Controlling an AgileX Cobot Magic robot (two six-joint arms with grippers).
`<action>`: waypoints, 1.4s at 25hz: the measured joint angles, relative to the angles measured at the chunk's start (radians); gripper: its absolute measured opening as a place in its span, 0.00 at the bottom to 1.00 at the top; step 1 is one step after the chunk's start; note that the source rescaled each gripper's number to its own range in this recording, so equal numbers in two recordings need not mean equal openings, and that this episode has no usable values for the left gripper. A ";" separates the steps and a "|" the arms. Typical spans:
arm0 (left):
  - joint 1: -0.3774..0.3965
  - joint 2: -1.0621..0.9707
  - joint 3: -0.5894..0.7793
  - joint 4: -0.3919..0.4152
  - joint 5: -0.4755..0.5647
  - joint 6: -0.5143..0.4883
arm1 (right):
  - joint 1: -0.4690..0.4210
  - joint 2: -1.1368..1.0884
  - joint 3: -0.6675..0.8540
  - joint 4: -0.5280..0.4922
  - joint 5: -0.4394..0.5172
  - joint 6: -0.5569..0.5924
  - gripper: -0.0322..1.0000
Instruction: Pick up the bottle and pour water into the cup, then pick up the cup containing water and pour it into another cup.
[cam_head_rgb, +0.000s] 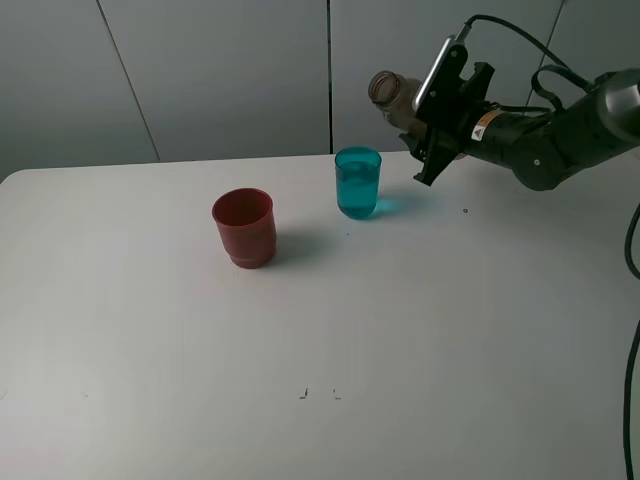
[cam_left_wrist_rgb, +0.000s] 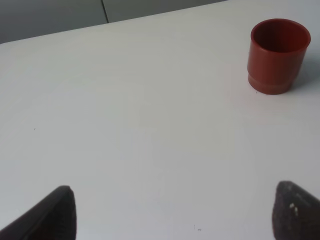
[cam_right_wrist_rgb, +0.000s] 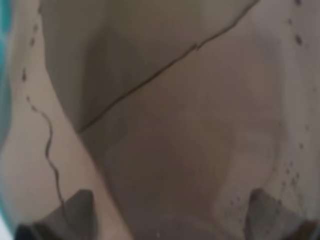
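- Teal-blue cup (cam_head_rgb: 358, 183) stands on the tabletop (cam_head_rgb: 450, 330) just below and ahead of my right pincer (cam_head_rgb: 440, 115). Its colour reads deep through the body, so I judge it holds water, though I cannot read the level.
- Smoky grey-brown, the bottle (cam_head_rgb: 393, 98) sits tilted in that pincer, lifted clear of the tabletop. Its open neck leads away from my wrist, toward the teal-blue cup.
- I see no stream between the neck and the cup. My judgement is that the first pour is either nearly finished or paused; I cannot tell which.
- What is left, as I judge it: set the bottle down, take up the teal-blue cup, and tip it into the red cup (cam_head_rgb: 244, 227).
- The red cup stands beyond the teal-blue cup from my right pincer, apart from it. Its inside shows no water that I can make out.
- My right pincer is clamped on the bottle's body. The bottle's translucent wall fills the right wrist view, with my fingertips (cam_right_wrist_rgb: 75, 212) dark on either side of it.
- My left pincer (cam_left_wrist_rgb: 175, 220) is spread wide and grips nothing, with only bare tabletop between its tips. The red cup lies ahead of it and well apart.
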 joint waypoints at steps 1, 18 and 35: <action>0.000 0.000 0.000 0.000 0.000 0.000 | -0.005 -0.012 0.016 -0.020 -0.010 0.031 0.06; 0.000 0.000 0.000 0.000 0.000 0.000 | -0.222 -0.055 0.084 -0.195 -0.074 0.866 0.06; 0.000 0.000 0.000 0.000 0.000 0.000 | -0.249 0.085 0.011 -0.177 -0.192 0.889 0.06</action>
